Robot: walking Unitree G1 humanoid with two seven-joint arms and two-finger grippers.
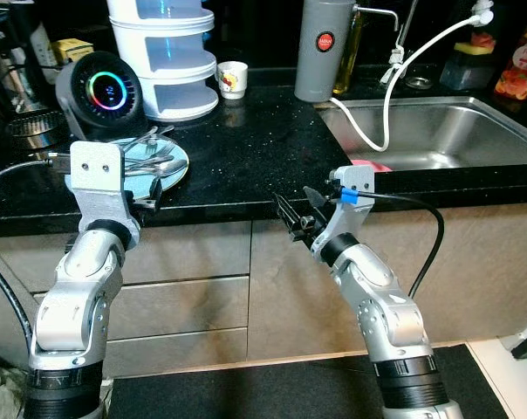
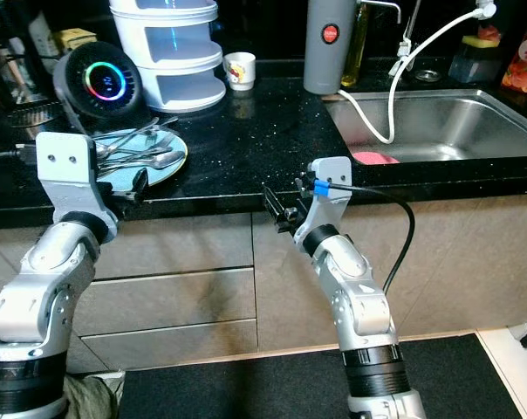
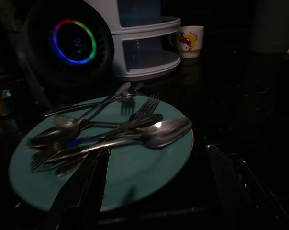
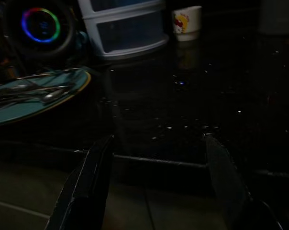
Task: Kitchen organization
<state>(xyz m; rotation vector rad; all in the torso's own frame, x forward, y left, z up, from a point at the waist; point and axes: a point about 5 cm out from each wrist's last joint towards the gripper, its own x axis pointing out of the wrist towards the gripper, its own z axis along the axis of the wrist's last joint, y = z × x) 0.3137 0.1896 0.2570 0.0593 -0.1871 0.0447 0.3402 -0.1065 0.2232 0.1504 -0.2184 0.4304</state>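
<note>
A round black speaker (image 1: 100, 90) with a rainbow ring glows at the back of the black counter (image 1: 246, 148). Beside it stands a white stacked container (image 1: 166, 61), then a small cartoon cup (image 1: 232, 79). A grey bottle (image 1: 324, 50) stands near the steel sink (image 1: 438, 131).

The bench (image 1: 246, 157) is black, flecked with pale specks. Near its front edge a teal plate (image 1: 178, 171) carries silver cutlery (image 3: 130, 132). Behind it, a dark round device (image 1: 102, 87) glows with a rainbow ring. The stacked container (image 1: 167, 52) toward the back edge is white with bluish tiers; the cup (image 1: 232, 78) is white with a red-and-yellow picture. A grey flask (image 1: 323, 48) bears a red badge. Something pink (image 1: 373, 164) lies in the steel sink (image 1: 473, 131).
</note>
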